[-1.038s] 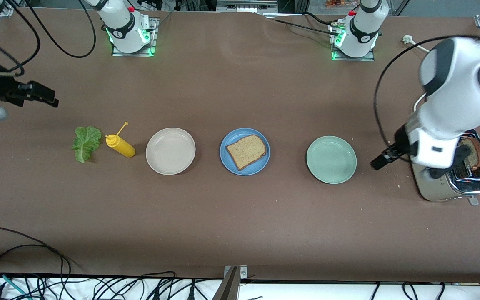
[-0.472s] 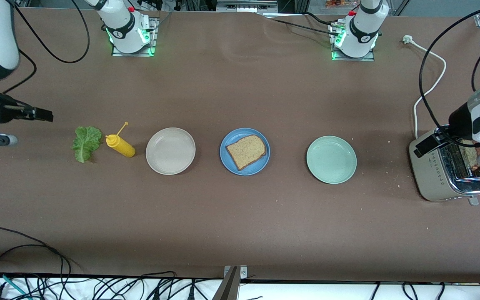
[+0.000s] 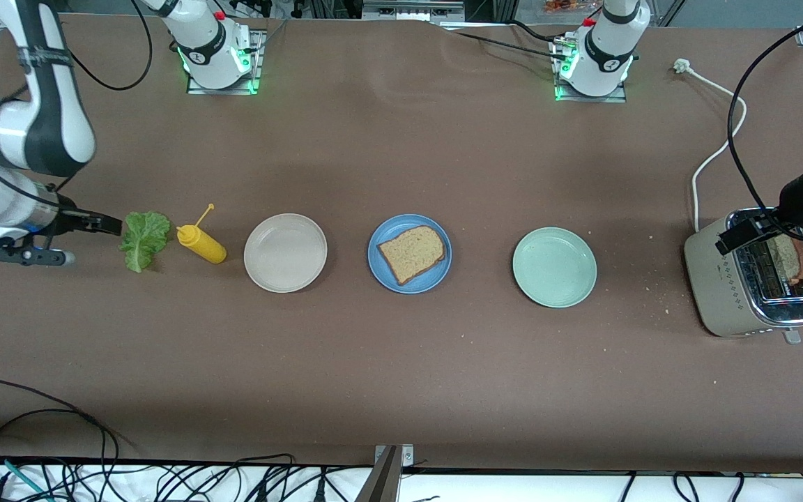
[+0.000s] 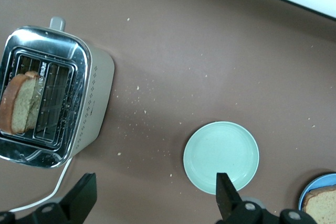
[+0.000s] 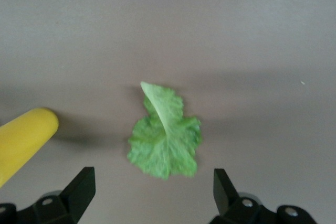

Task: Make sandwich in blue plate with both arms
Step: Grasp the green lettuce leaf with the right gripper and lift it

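The blue plate (image 3: 376, 240) sits mid-table with one slice of brown bread (image 3: 412, 253) on it; the left wrist view shows its rim (image 4: 311, 192). A second slice (image 3: 790, 255) stands in the toaster (image 3: 722, 279) at the left arm's end. The green lettuce leaf (image 3: 143, 239) lies flat on the table toward the right arm's end. My right gripper (image 3: 112, 224) hovers beside the leaf, open and empty; in its wrist view the gripper (image 5: 152, 187) is just short of the leaf (image 5: 165, 140). My left gripper (image 3: 736, 237) is open and empty over the toaster's edge.
A yellow mustard bottle (image 3: 201, 242) lies beside the lettuce. A beige plate (image 3: 285, 252) and a pale green plate (image 3: 554, 267) flank the blue one. The toaster's white cord (image 3: 712, 157) runs toward the arms' bases. Crumbs dot the table near the toaster.
The right arm has swung in and brought its gripper up to the lettuce. The left gripper has moved from beside the toaster to over its top edge. Both stayed open.
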`<state>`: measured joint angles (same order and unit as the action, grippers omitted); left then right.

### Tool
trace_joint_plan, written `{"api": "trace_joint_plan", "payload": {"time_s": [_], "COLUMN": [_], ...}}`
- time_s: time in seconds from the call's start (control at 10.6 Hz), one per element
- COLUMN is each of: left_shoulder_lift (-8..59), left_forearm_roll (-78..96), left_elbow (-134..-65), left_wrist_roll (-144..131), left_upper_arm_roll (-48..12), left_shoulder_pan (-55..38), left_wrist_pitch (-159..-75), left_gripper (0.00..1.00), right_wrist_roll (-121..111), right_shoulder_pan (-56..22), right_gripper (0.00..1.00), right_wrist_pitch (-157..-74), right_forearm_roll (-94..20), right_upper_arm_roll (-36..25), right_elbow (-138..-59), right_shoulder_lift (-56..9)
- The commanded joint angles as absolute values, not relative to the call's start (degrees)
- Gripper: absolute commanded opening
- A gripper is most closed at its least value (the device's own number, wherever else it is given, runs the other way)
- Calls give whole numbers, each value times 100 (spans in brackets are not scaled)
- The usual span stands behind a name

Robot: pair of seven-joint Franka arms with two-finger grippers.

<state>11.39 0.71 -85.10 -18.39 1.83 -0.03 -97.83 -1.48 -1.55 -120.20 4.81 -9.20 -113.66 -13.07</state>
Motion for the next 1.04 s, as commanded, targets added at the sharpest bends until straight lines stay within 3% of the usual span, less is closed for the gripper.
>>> {"api": "trace_joint_plan", "payload": {"time_s": [0.0,0.47,0.57,0.66,0.85,0.94], "left_shoulder_lift": [1063,1072,1072,1072,1072,1072], "left_forearm_roll": [-53,-53,-53,-53,-53,-61], "left_elbow": [-8464,-8499,-8499,-8490,-8482,-8481], "left_wrist_roll": [-1539,-1538,-1547,-1547,-1538,-1538], "left_upper_arm_roll": [149,123,123,123,123,123], "left_shoulder_pan": [61,44,44,44,53,53], "left_wrist_pitch": [-9501,-9492,-9492,-9492,-9492,-9492], "left_gripper": [100,100,100,100,100,100], "right_wrist_roll": [-176,-246,-246,-237,-237,-272], "right_shoulder_pan": [-141,70,96,105,141,141], "right_gripper": [100,98,75,41,11,4], "right_wrist_pitch": [-13663,-14941,-14985,-14977,-14942,-14933], "right_forearm_roll": [527,519,519,519,519,527], "right_upper_arm_roll": [-1080,-1090,-1090,-1090,-1090,-1081], "right_elbow": [-12242,-12621,-12612,-12595,-12551,-12533], "right_shoulder_lift": [-1650,-2389,-2434,-2513,-2549,-2523]}}
